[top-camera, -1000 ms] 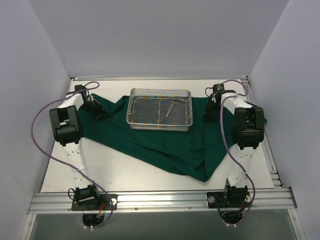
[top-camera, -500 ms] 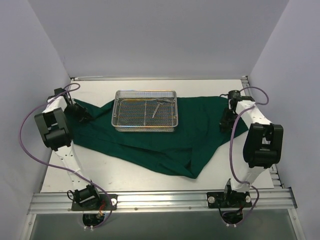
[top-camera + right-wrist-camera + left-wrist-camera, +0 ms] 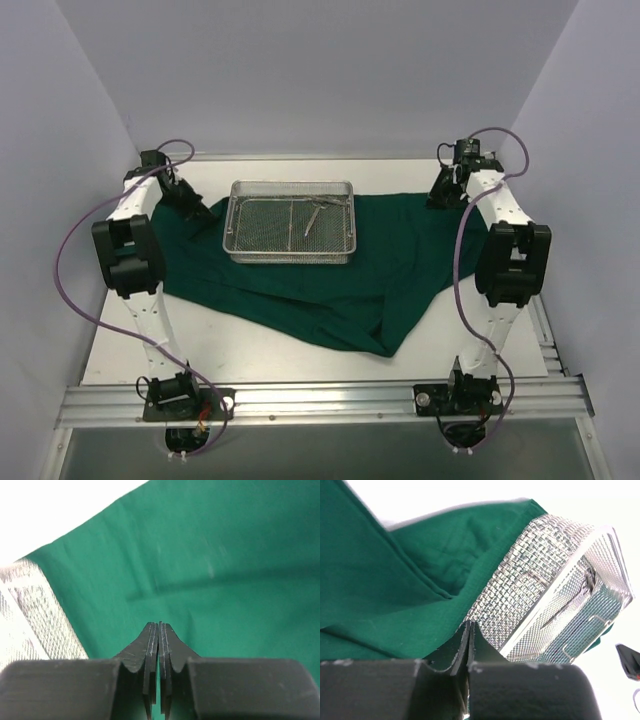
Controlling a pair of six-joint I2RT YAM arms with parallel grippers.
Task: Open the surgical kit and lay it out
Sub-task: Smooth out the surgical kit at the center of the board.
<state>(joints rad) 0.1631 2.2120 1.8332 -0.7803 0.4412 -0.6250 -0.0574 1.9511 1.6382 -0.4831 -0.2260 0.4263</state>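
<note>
The dark green cloth (image 3: 300, 290) lies spread across the table, its near part still folded to a point. The wire-mesh tray (image 3: 290, 258) stands on its far half with thin metal instruments (image 3: 315, 215) inside. My left gripper (image 3: 203, 222) is shut and empty over the cloth's left part, just left of the tray. In the left wrist view its tips (image 3: 469, 624) hang above the cloth (image 3: 395, 580) beside the tray (image 3: 535, 580). My right gripper (image 3: 437, 200) is shut and empty over the cloth's far right corner. In the right wrist view its tips (image 3: 158, 624) hover above the cloth (image 3: 225, 555).
White walls close in the table on the left, right and back. An aluminium rail (image 3: 320, 400) runs along the near edge with both arm bases. Purple cables (image 3: 75, 235) loop off each arm. Bare white tabletop (image 3: 240, 340) shows near the front.
One second ago the cloth and tray slid left as the arms spread apart. Since half a second ago the cloth lies still; both grippers have moved toward the far side, off the corners.
</note>
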